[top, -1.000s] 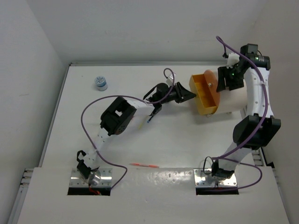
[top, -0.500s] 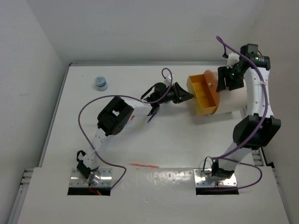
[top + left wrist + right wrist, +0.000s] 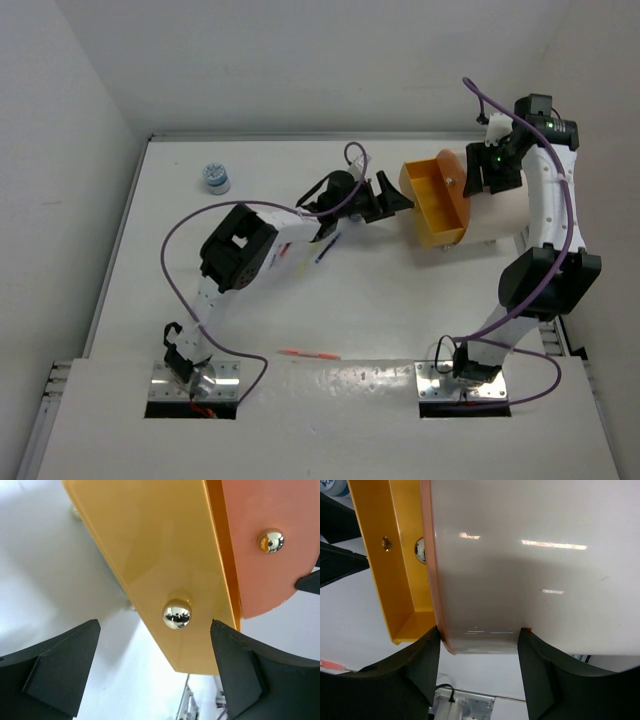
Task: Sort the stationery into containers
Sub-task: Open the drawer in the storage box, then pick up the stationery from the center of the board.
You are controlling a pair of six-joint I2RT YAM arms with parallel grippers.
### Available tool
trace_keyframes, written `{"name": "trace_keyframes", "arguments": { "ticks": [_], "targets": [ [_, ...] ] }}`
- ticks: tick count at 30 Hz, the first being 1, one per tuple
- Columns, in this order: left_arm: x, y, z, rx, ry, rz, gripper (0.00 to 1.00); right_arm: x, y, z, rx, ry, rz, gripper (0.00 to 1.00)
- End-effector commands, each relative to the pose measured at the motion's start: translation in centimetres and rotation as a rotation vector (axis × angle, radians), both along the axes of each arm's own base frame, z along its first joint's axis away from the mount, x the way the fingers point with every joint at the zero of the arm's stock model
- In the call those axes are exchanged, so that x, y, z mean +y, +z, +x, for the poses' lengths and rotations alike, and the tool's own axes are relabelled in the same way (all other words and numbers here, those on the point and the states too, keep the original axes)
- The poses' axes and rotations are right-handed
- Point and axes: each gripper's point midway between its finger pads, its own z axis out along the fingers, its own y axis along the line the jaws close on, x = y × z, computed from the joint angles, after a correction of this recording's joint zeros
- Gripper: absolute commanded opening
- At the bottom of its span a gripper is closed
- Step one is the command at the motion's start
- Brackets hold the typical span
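The container is a cream drum (image 3: 500,215) with its orange drawer (image 3: 437,200) slid out to the left. My left gripper (image 3: 390,198) stands open just left of the drawer. In the left wrist view the drawer front's metal knob (image 3: 176,614) sits between the spread fingers (image 3: 60,670), touching neither. My right gripper (image 3: 479,640) is shut on the drum (image 3: 530,565), one finger against each side. Of the stationery, a blue pen (image 3: 328,248) lies below the left arm, a red pen (image 3: 308,354) near the front edge, and a blue-and-white cylinder (image 3: 215,178) at the far left.
The round orange front disc (image 3: 260,555) with its own knob (image 3: 270,540) shows beside the drawer. The drawer's inside (image 3: 400,580) looks bare. White walls close in the table on three sides. The left arm's purple cable (image 3: 190,240) loops over the table.
The left gripper has opened and let go of the drawer knob. The drawer slid out a little to the left first. The right arm has not moved.
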Motion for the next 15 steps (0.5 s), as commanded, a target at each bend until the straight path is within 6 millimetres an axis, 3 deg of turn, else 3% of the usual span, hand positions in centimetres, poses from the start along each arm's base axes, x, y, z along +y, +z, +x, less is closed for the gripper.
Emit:
{"name": "trace_keyframes", "arguments": {
  "ticks": [1, 2, 3, 4, 5, 6, 8, 9, 10, 12, 14, 15],
  "targets": [
    [2.7, 6.8, 1.0, -0.175, 0.016, 0.021, 1.0, 0.8, -3.8, -5.0, 0.284, -0.039, 0.065, 0.55],
    [3.5, 6.2, 1.2, -0.174, 0.015, 0.069, 1.0, 1.0, -3.8, -5.0, 0.284, -0.038, 0.068, 0.55],
    [4.2, 6.5, 1.3, -0.179, 0.011, 0.08, 1.0, 1.0, -3.8, -5.0, 0.283, -0.039, 0.068, 0.55],
    [5.2, 8.0, 1.2, -0.2, 0.004, 0.073, 1.0, 1.0, -3.7, -5.0, 0.281, -0.038, 0.067, 0.55],
    [6.5, 7.6, 0.9, -0.186, -0.029, 0.083, 1.0, 0.9, -3.8, -5.0, 0.284, -0.037, 0.066, 0.55],
    [7.2, 9.6, -0.7, -0.254, -0.131, 0.058, 1.0, 0.9, -3.9, -5.2, 0.289, -0.031, 0.064, 0.55],
    [7.9, 11.4, -2.2, -0.328, -0.209, 0.064, 1.0, 0.8, -4.0, -5.3, 0.294, -0.033, 0.065, 0.55],
    [8.3, 14.6, -2.9, -0.425, -0.238, 0.057, 1.0, 0.8, -4.1, -5.4, 0.295, -0.031, 0.065, 0.55],
    [9.2, 14.2, -3.8, -0.475, -0.324, 0.113, 1.0, 0.9, -4.3, -5.4, 0.297, -0.031, 0.065, 0.55],
    [11.5, 16.5, -3.2, -0.548, -0.379, 0.128, 1.0, 0.9, -4.5, -5.4, 0.29, -0.036, 0.065, 0.55],
    [14.0, 15.8, -1.9, -0.517, -0.377, 0.135, 1.0, 0.9, -4.5, -5.3, 0.287, -0.038, 0.073, 0.55],
    [16.5, 16.0, -0.3, -0.498, -0.36, 0.108, 1.0, 1.0, -4.4, -5.1, 0.285, -0.037, 0.076, 0.55]
  ]
}}
